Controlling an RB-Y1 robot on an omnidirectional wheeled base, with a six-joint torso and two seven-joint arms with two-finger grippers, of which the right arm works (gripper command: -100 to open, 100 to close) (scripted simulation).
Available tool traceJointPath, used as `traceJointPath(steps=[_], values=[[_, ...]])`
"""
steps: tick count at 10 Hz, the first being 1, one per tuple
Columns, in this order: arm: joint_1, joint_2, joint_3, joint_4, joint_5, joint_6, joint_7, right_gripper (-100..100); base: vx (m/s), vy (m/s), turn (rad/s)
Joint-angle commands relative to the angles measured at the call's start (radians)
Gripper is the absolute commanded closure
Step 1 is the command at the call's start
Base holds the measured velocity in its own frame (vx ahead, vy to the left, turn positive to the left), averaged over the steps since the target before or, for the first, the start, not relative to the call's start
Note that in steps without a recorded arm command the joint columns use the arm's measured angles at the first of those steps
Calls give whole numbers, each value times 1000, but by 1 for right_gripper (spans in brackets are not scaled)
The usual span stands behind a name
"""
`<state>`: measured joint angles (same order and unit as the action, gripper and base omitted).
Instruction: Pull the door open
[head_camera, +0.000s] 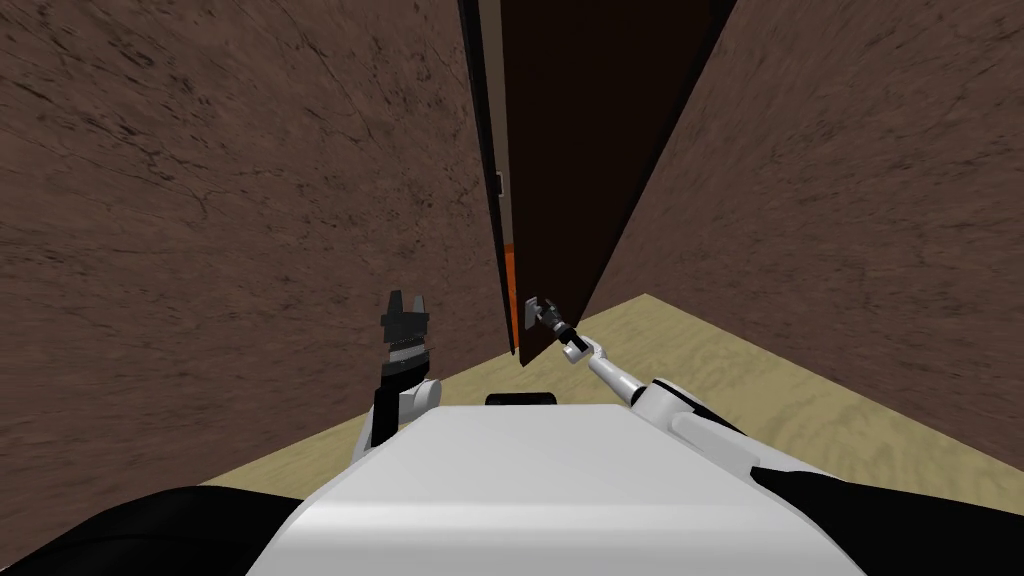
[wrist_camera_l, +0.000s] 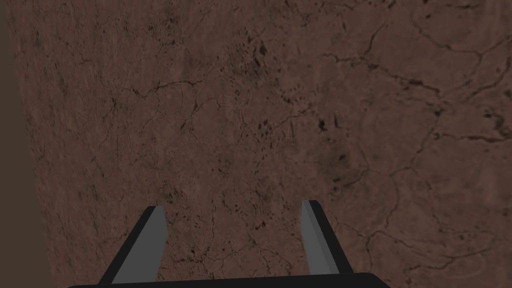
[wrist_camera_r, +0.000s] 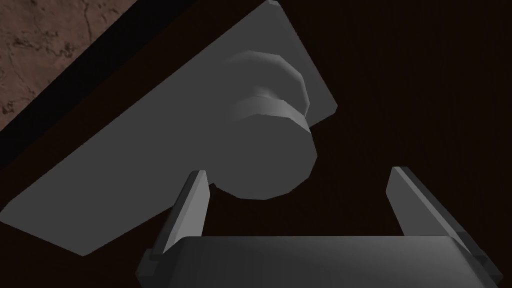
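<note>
our right gripper (wrist_camera_r: 299, 171) is at the dark door (head_camera: 580, 150) in the centre of the head view, fingers spread around its round grey knob (wrist_camera_r: 267, 155), one blade just beside it. our left gripper (head_camera: 405, 300), left of centre, is spread before the brown wall (head_camera: 200, 200).

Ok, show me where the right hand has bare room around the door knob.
Free: the dark door between the knob and one finger of the right hand. Crowded: the knob sits close by the other finger, over the grey plate. The left hand hangs open by the brown wall.
</note>
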<state>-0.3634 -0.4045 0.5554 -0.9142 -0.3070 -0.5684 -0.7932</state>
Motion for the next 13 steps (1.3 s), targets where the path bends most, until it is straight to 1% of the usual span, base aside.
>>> traceJointPath(steps=[1,5,6,8,9,10,11,12,13], values=[[-2,2,20,-7,-19,0,-38,-100,-54,-22,52],[-3,-9,67,-35,-90,12,-154,-100,-57,-48,15],[-3,-9,67,-35,-90,12,-168,-100,-23,-53,8],[-4,-16,95,-52,-133,19,-231,-100,-31,-61,16],[-4,-16,95,-52,-133,19,-247,-100,-22,-51,12],[-4,-20,109,-61,-154,23,-282,-100,-35,-43,9],[-4,-20,109,-61,-154,23,-287,-100,-28,-31,8],[-5,-23,124,-70,-177,26,-328,-100,-28,-37,12],[-5,-27,139,-78,-199,30,-354,-100,-40,-56,26]])
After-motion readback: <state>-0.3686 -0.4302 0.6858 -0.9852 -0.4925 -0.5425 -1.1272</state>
